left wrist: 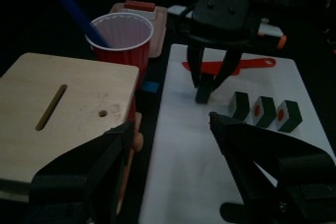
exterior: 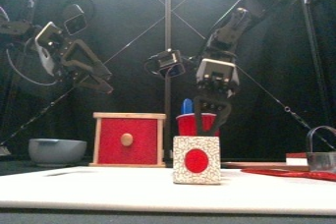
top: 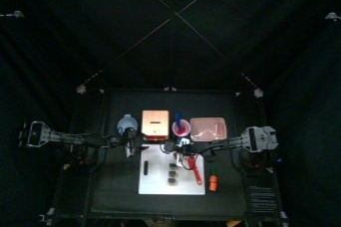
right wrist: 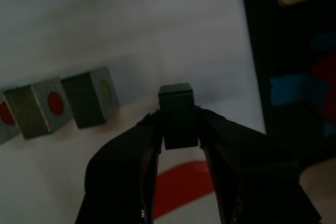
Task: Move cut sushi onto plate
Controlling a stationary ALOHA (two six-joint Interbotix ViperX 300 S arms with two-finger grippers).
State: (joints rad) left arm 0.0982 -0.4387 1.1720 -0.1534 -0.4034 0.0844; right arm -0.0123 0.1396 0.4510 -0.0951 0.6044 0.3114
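1. Black curtains close in a small dark surface (top: 100, 186) with a white cutting board (top: 173, 183) in the lower middle of the top view. The plate (top: 208, 126) lies just above the board's upper right corner.
2. The cut sushi is all on or just above the board. One chunk (right wrist: 178, 105) stands apart between the right pincer's jaws. Three more chunks (right wrist: 82, 100) sit in a row near it at the left edge of the right wrist view. The red knife (left wrist: 234, 65) lies on the board just beyond them.
3. Handling, as a judgement: each chunk looks small, light and blocky, with flat sides that suit a grip across two opposite faces, low on the body. It may be soft or slick, so too hard a squeeze could dent it or make it squirt out. It should be lifted clear of the board before carrying.
4. The right arm comes in from the right of the top view, bent steeply down over the board. The right pincer (right wrist: 179, 122) points almost straight down. Its jaws stand against both sides of the single chunk and look clenched on it, while the chunk is held just above the board.
5. The left arm hangs at the left, beside the wooden box (left wrist: 59, 95) and near the grey bowl. The left pincer (left wrist: 178, 144) is released and empty.
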